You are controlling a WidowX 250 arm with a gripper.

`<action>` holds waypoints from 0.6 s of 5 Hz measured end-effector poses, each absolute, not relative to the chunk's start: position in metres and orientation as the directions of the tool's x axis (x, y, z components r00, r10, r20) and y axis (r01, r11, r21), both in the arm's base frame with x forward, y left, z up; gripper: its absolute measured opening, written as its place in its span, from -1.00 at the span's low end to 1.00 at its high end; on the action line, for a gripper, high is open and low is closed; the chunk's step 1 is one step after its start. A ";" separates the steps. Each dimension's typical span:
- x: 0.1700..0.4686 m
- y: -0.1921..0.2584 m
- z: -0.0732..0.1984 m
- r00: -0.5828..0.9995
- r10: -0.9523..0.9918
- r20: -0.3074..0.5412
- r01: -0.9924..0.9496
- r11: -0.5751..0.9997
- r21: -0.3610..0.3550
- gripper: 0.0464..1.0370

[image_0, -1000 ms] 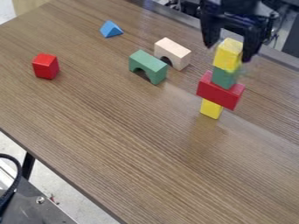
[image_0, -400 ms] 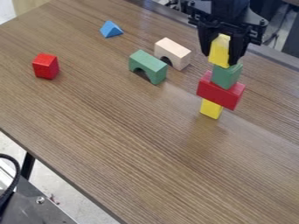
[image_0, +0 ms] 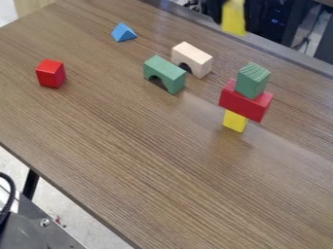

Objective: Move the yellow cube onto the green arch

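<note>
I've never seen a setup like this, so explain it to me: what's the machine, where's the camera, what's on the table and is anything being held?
The machine is a black robot arm, made to pick things up and set them down. The pictures come from one fixed camera, looking down at a slant on a wooden table.

On the right, three blocks are stacked: a yellow block at the bottom, a wider red block across it, and a green block on top. Nearer the middle stand a green arch and a pale wooden arch. Farther left are a blue triangular block and a red cube.

At the top edge, a blurred yellow cube hangs in the air, so the arm is most likely holding it. It is not on the green arch.
</note>
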State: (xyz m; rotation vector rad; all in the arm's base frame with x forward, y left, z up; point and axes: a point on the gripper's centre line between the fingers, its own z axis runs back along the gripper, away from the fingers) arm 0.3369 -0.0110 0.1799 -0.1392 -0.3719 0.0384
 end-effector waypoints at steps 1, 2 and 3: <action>0.333 0.020 0.182 0.932 0.026 0.360 0.015 0.994 -0.111 0.07; 0.334 0.031 0.173 0.928 -0.047 0.369 0.071 0.996 -0.054 0.07; 0.341 0.036 0.149 0.936 -0.119 0.331 0.136 0.990 -0.028 0.07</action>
